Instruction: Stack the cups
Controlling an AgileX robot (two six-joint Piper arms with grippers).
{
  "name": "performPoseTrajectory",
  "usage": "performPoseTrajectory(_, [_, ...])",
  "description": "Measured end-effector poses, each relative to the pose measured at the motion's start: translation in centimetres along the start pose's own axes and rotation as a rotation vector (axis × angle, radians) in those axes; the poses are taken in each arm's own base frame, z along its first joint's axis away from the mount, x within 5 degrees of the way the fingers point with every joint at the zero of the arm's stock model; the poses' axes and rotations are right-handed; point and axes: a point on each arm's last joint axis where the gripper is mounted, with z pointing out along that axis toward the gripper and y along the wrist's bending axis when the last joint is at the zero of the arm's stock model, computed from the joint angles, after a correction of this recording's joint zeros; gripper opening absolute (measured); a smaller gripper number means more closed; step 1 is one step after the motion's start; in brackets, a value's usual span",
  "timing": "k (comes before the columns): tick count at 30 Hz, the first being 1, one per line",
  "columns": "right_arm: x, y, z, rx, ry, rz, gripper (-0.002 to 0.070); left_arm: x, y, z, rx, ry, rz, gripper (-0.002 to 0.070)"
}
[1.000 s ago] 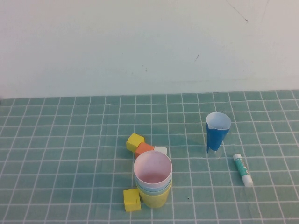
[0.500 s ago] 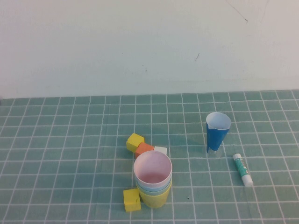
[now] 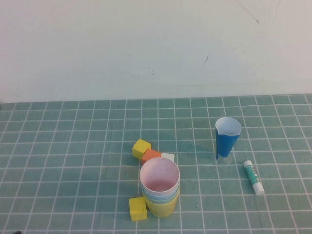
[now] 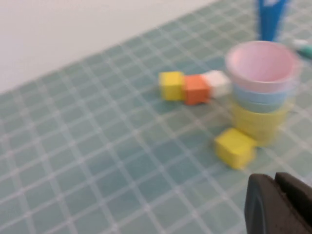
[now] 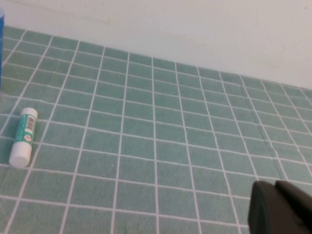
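Observation:
The cups stand nested in one upright stack at the front middle of the mat. The pink cup is on top, the light blue cup under it and the yellow cup at the bottom; the pale green cup shows only as a thin rim between blue and yellow. The stack also shows in the left wrist view. My left gripper is shut and empty, short of the stack. My right gripper is shut and empty over bare mat. Only a dark bit of my left gripper shows in the high view, at the bottom left corner.
A tall dark blue cup stands to the right of the stack, with a glue stick lying beside it. Yellow, orange and white cubes lie behind the stack. Another yellow cube touches its left front.

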Motion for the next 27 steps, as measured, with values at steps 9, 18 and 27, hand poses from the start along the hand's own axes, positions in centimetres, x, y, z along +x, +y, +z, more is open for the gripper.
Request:
performPoseTrajectory(9, [0.0,0.0,0.0,0.000,0.000,-0.001,-0.0002,3.9,1.8,3.5,-0.283,-0.175,-0.048,-0.0002])
performPoseTrajectory(18, [0.0,0.0,0.0,0.001,0.000,-0.002,-0.0002,6.2,2.3,3.2,-0.432,-0.287,-0.145,-0.0002])
performPoseTrajectory(27, [0.0,0.0,0.0,0.002,0.000,-0.004,-0.0002,7.5,2.1,3.5,-0.424,-0.144,-0.191,-0.0002])
